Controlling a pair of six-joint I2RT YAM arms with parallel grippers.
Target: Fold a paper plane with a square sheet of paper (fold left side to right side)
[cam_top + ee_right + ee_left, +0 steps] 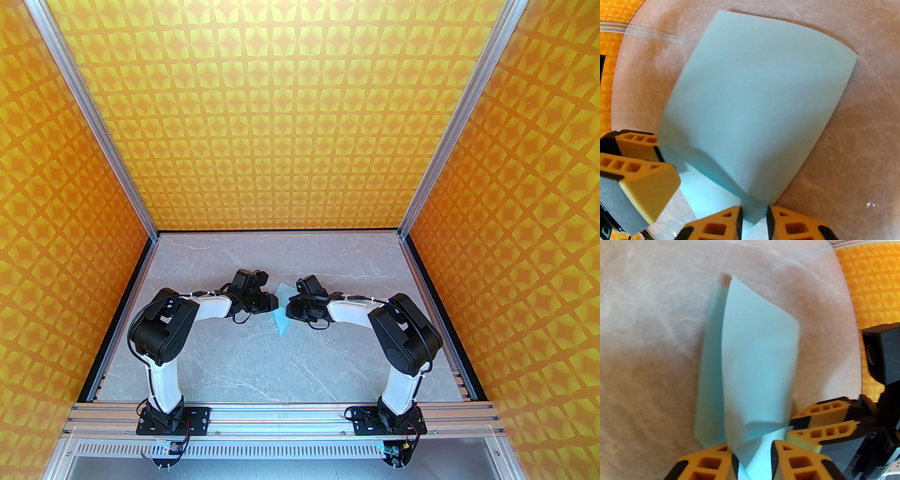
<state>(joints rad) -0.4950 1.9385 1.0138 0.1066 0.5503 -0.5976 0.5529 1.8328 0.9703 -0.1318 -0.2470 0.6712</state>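
While holding the thin, pale-blue square sheet of paper (759,105) at the middle of the grey marbled table (225,356) with left gripper (753,451) and right gripper (754,211), both clenched side by side on its raised flap, expect limp, feather-light stock, bowing under its own weight. Likely slick, easily torn or mis-creased, so pinch edges and corners only, never pull apart.

Paper sheet (754,105) in right end effector (753,220)
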